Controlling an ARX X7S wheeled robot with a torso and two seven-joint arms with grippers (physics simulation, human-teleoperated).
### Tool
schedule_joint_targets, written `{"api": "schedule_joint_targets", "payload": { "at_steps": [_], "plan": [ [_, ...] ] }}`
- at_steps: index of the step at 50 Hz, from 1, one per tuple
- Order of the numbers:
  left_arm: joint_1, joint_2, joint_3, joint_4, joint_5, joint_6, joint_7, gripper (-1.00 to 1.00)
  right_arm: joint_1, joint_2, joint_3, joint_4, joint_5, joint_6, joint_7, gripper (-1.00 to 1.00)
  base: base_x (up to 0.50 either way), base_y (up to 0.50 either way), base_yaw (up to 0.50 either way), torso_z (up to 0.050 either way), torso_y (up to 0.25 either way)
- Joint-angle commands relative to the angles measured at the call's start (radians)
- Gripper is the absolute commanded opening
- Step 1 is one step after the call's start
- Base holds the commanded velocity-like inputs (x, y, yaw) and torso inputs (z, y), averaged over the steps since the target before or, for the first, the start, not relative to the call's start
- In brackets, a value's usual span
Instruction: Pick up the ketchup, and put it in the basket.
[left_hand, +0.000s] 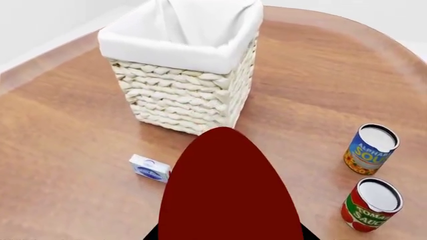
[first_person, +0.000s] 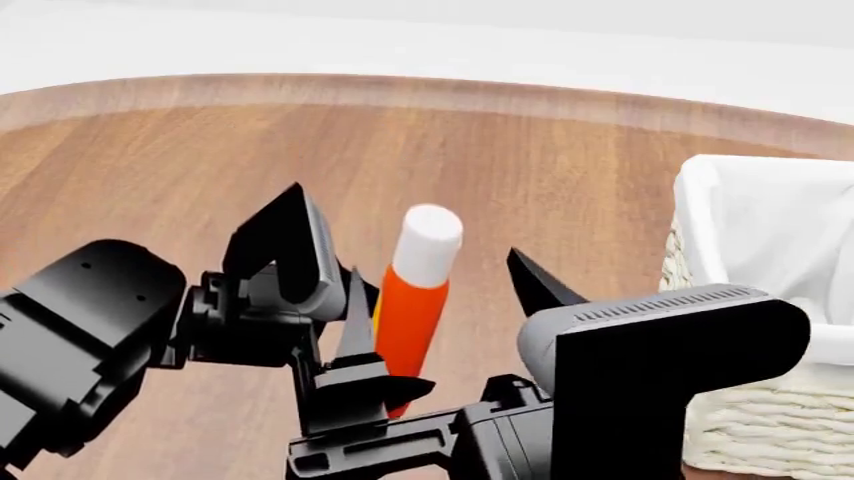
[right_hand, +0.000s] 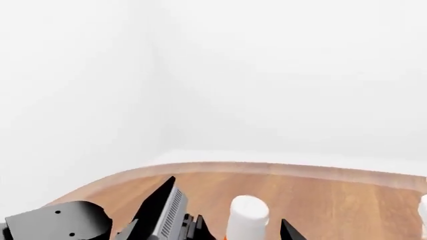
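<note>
I have the ketchup (first_person: 411, 300) up off the table (first_person: 160, 160), tilted a little, its white cap pointing up and away from me. My left gripper (first_person: 387, 370) is clamped on the lower part of the orange-red body: one dark finger presses its left side and the bottle's base disappears into the claw, so the jaws are closed only as far as the bottle allows. In the left wrist view the bottle fills the lower middle as a big dark-red shape, with the basket (left_hand: 187, 100) standing just past it, white liner folded over its rim. On the wood near the basket lies a small white box (left_hand: 149, 168), and off to one side stand two cans, a blue soup can (left_hand: 371, 149) and a red tomato sauce can (left_hand: 372, 204). My right gripper sits low in the head view; its jaws are open.
</note>
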Motion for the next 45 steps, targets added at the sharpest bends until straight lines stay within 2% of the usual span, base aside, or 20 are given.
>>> {"api": "schedule_joint_targets", "payload": {
  "at_steps": [1,24,45],
  "plan": [
    [0.005,-0.003,0.007,0.012,-0.005,-0.006,-0.004,-1.00,-0.034,-0.008,0.029,0.082,0.058,-0.094,-0.118,1.00,0.00,0.00,0.00,0.000,0.000],
    [0.017,-0.006,0.021,0.022,-0.006,-0.002,-0.005,-1.00,-0.068,-0.042,0.035,0.219,0.081,-0.143,-0.242,1.00,0.00,0.00,0.00,0.000,0.000],
    [0.014,-0.017,0.030,0.061,-0.013,-0.026,-0.011,-1.00,-0.071,-0.124,0.020,0.398,0.114,-0.143,-0.351,1.00,0.00,0.00,0.00,0.000,0.000]
  ]
}}
